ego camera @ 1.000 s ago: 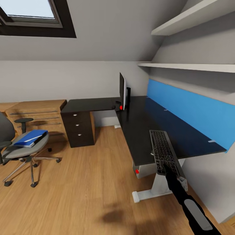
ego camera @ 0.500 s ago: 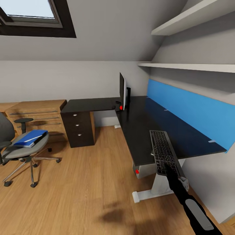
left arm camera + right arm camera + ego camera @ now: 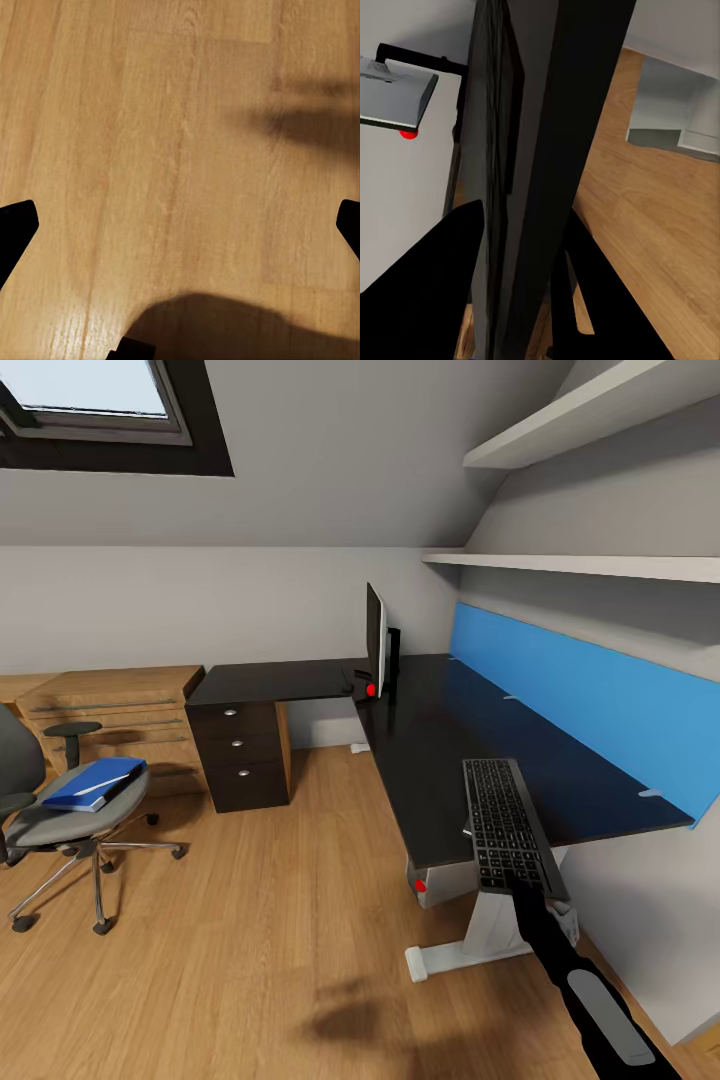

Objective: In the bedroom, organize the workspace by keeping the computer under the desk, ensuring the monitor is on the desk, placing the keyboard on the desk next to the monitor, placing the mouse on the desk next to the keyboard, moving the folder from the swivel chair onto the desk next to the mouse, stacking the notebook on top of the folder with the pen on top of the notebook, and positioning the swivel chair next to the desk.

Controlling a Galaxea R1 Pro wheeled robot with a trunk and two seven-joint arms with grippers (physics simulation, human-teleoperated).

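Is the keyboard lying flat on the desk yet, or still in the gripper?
Still gripped: the right gripper is shut on the keyboard, whose near end overhangs the front edge of the desk. Whether it rests flat, I cannot tell.

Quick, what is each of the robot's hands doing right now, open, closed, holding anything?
Left tool: open, empty, above the wooden floor.
Right tool: closed on the keyboard, gripping its near end at the desk edge.

black desk (image 3: pixel 430 750), dark grey keyboard (image 3: pixel 508 825), bright blue folder (image 3: pixel 93 781), grey-seated swivel chair (image 3: pixel 60 815)
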